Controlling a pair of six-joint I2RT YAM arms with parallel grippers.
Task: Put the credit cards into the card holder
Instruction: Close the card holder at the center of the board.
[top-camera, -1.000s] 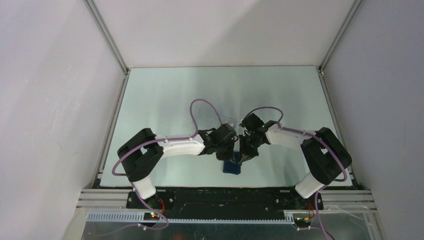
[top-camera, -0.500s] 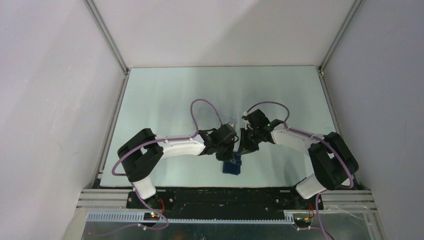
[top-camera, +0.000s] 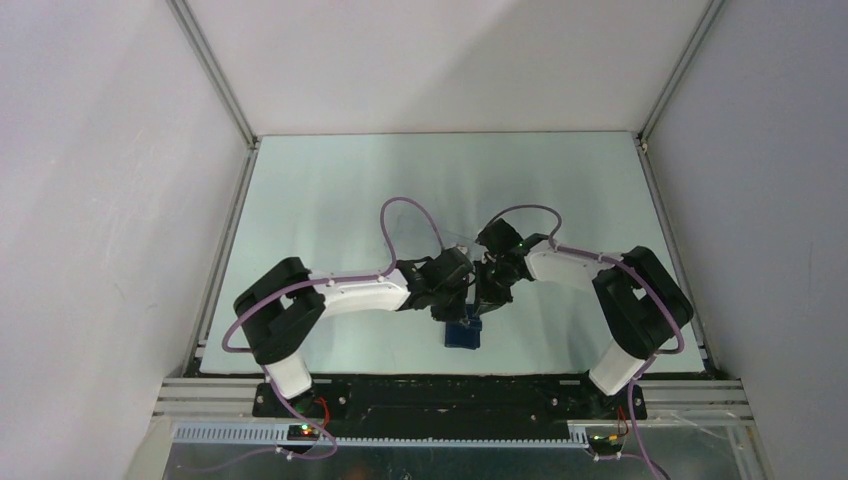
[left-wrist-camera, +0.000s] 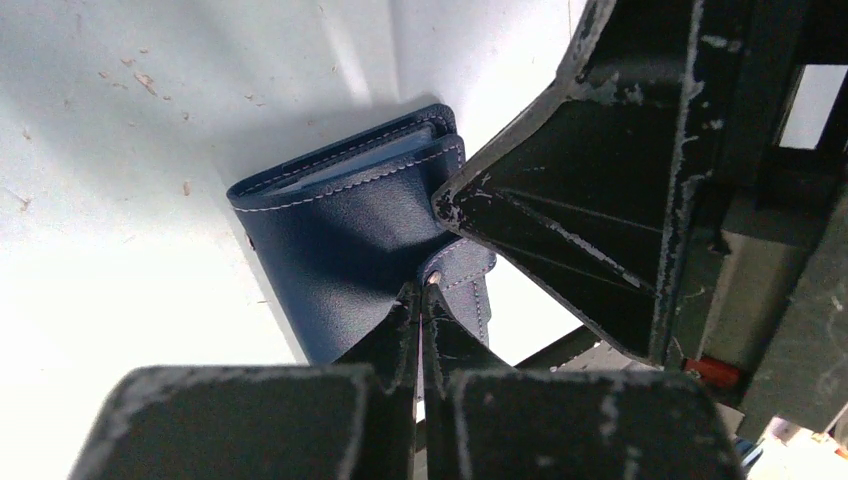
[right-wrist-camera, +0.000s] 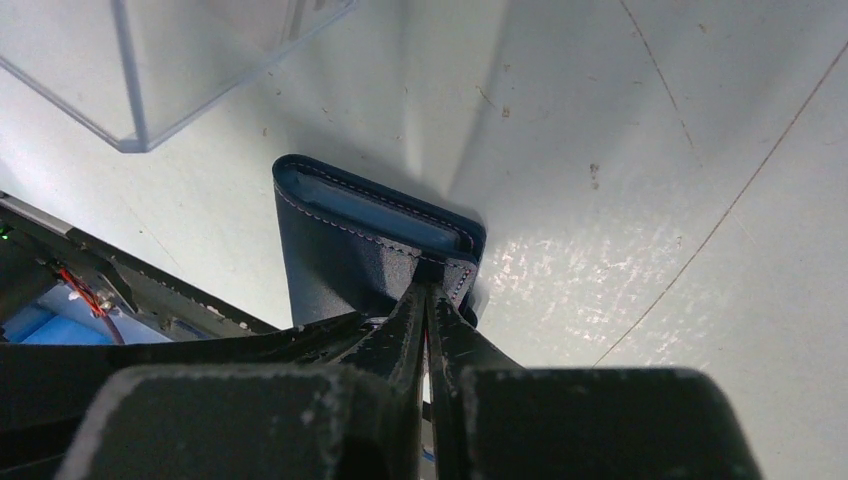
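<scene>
Arms: I see the left arm (top-camera: 350, 290) and the right arm (top-camera: 575, 268) both bent inward, wrists meeting low over the near middle of the pale green bench (top-camera: 330, 200).
Left jaws: pressed together, pinching the snap tab of the small dark navy-blue folding card holder (left-wrist-camera: 340, 240).
Right jaws: pressed together too, tips against the stitched edge of its upper cover, just beside the left tips.
Holder position: near middle of the bench, under both wrists, close to the arm bases.
Holder look: pebbled navy covers, pale stitching, a lighter blue layer showing between the slightly parted covers.
</scene>
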